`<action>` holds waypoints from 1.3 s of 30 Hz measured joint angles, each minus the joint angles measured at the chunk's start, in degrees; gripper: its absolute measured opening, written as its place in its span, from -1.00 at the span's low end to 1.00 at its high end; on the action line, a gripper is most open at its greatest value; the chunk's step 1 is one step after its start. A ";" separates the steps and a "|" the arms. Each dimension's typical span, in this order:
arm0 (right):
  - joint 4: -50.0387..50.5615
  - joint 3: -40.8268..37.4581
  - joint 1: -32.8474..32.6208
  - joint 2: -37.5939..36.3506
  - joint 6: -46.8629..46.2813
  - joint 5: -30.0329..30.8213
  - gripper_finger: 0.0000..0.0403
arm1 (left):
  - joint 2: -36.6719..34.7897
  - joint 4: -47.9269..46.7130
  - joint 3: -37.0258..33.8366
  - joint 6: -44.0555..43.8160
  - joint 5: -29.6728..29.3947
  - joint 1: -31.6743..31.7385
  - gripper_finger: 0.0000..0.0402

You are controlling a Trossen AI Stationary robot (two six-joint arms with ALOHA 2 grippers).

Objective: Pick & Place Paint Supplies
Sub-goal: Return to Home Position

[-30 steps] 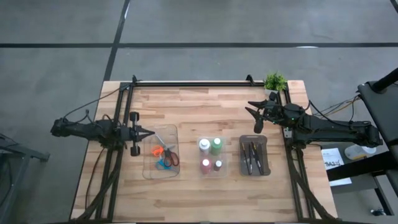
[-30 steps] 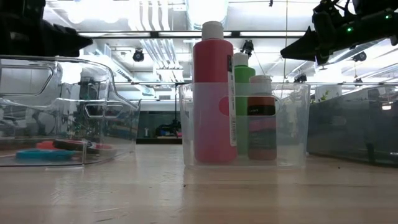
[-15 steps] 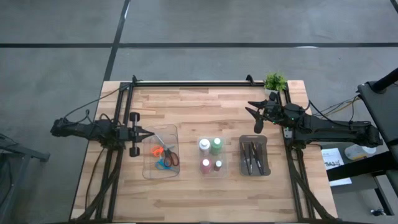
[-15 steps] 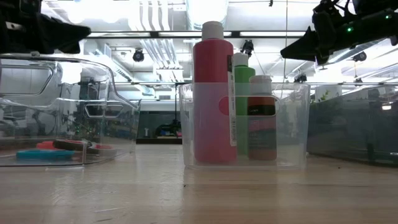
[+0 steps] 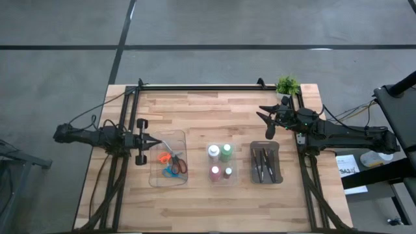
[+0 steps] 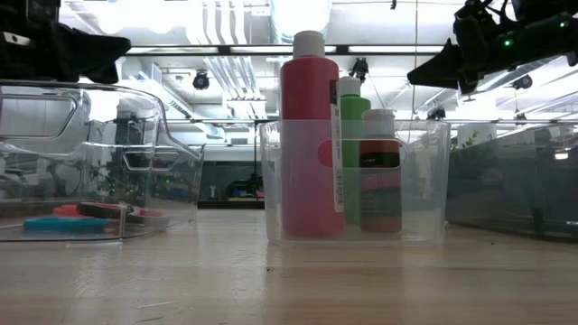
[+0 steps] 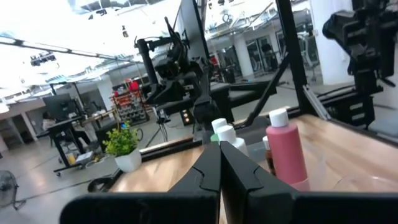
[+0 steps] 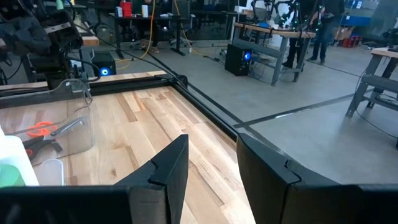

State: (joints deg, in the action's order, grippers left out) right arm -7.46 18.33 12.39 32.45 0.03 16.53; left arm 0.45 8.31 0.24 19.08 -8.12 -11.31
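Lying in the clear tray point(image 5: 158, 178), the scissors point(image 5: 173, 162) sit just beyond the pressed-together left jaws; right jaws spread.

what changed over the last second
The left pincer, shut and empty, shifted slightly sideways by the edge of the clear bin, as the low view shows. Nothing was taken hold of or let go. The right pincer, open near the potted plant, did not move. The scissors, paint bottles and paintbrushes lie as before.
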 joint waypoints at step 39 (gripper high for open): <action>0.00 -0.02 -0.01 -0.01 0.00 0.00 -0.35 | 0.15 -5.65 -0.01 -5.56 -3.89 0.04 -1.00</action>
State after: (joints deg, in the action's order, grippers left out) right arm -7.46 18.31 12.38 32.45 0.03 16.53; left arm 0.60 2.66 0.23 13.52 -12.01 -11.27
